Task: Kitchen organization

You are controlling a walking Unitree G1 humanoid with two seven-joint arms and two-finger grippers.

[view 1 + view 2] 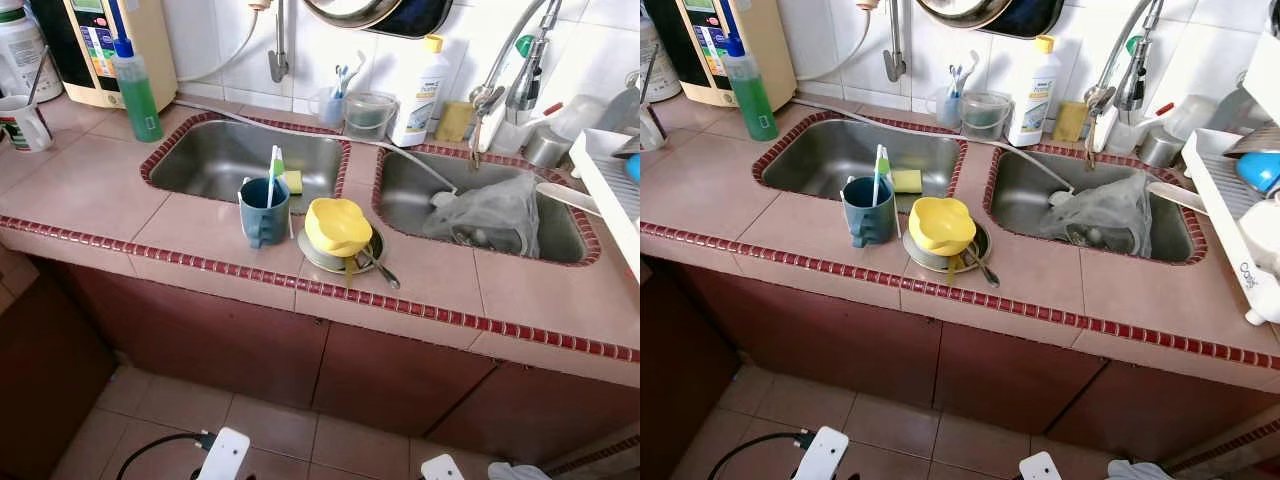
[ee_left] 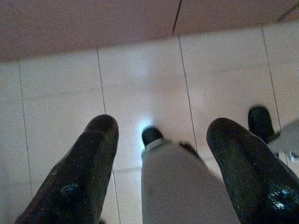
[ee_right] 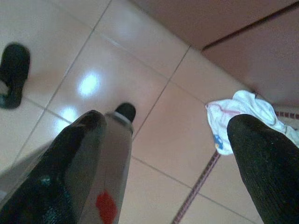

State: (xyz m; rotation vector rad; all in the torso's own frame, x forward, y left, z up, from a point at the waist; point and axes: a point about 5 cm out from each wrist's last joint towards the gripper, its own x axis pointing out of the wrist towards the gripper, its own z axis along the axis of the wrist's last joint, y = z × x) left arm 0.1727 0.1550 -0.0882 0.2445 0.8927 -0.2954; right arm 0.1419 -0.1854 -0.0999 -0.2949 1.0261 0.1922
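both arms are moving by the robot's sides, pointing at the floor tiles: left gripper [image 2: 161, 158] w/ fingers spread apart, nothing between them but the robot's own leg below; right gripper [image 3: 163, 163] likewise apart and empty, a crumpled white cloth [image 3: 243, 116] on the floor near the cabinet base. up on the counter [image 1: 90, 190] nothing looks sorted yet: blue mug [image 1: 263, 212] w/ a toothbrush in it stands by the left sink [image 1: 200, 160], yellow bowl [image 1: 337, 226] sits upside down on a metal plate w/ a spoon just beside, and the right sink [image 1: 400, 195] holds a grey bag and dishes. dish rack [image 1: 1230, 210] at far right. judging by this, task is barely begun; all items left to put away.
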